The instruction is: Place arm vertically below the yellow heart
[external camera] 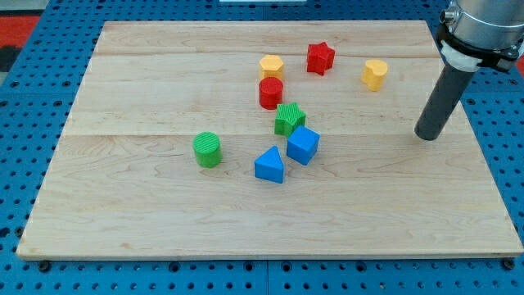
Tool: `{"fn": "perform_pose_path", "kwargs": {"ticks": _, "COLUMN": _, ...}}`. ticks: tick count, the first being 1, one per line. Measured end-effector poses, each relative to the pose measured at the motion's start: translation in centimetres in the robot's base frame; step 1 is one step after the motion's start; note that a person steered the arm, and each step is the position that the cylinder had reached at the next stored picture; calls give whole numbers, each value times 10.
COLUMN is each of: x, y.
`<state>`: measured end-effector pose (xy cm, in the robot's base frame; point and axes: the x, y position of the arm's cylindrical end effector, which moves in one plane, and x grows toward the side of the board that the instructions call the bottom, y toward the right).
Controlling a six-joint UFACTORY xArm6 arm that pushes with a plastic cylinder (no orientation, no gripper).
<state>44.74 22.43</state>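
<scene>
While the rod's lower end, my tip, rests on the table near the view's right edge, the yellow heart sits apart from it, up and to the view's left, clear of the yellow hexagon and red star further left. No pincer is fitted, so nothing is held or gripped. Risk, as judged: the target spot lies just below the heart, so a leftward slide aimed too high would strike the heart and displace it, moving the reference position itself.
</scene>
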Motion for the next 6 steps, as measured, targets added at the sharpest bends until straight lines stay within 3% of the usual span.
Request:
{"fn": "perform_pose_path", "kwargs": {"ticks": 1, "x": -5, "y": 6}}
{"fn": "perform_pose_path", "kwargs": {"ticks": 2, "x": -29, "y": -42}}
{"fn": "perform_pose_path", "kwargs": {"ticks": 3, "x": -37, "y": -54}}
{"fn": "perform_pose_path", "kwargs": {"ticks": 6, "x": -41, "y": -53}}
